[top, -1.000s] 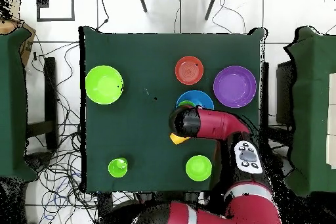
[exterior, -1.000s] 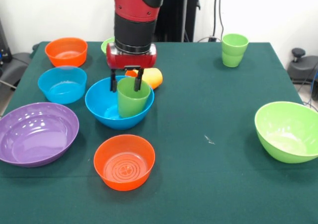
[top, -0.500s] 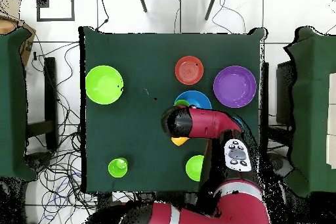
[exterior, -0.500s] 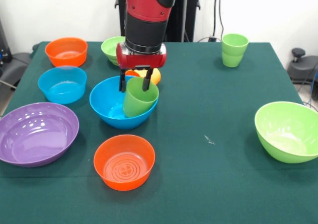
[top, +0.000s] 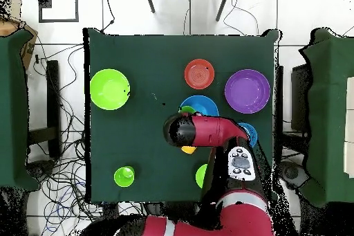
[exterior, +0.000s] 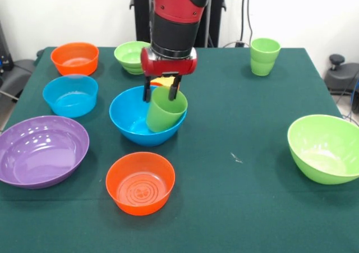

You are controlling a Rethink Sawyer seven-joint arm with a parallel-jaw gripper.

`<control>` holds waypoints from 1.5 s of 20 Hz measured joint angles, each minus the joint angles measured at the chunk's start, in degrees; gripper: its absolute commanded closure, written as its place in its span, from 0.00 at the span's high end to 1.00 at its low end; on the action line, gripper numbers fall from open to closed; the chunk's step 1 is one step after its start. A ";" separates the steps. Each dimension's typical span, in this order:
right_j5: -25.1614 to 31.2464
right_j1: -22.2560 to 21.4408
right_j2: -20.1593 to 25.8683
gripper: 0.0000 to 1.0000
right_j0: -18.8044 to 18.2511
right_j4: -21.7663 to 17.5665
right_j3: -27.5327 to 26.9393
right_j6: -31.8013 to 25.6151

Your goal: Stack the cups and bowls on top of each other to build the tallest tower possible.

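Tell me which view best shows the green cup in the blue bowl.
The front view: the green cup leans tilted inside the blue bowl, gripped by the hand. Overhead, the arm hides all but a green sliver.

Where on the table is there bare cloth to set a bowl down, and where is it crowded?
Open cloth lies between the blue bowl, the green cup and the large lime bowl. Crowded: around the purple bowl, light blue bowl and the two orange bowls.

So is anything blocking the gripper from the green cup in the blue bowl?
No. In the front view the gripper already has its jaws down over the rim of the green cup, which leans tilted inside the blue bowl. Nothing visible sits between them.
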 measured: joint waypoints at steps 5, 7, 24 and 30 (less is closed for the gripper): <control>0.00 -1.11 -0.09 1.00 -0.30 0.00 1.68 0.00; 0.00 -1.29 -0.10 1.00 -0.47 0.00 1.79 0.00; 0.00 -4.95 0.68 1.00 -12.89 -3.11 1.28 0.00; 0.00 -4.21 0.73 1.00 -13.78 -3.12 0.83 0.00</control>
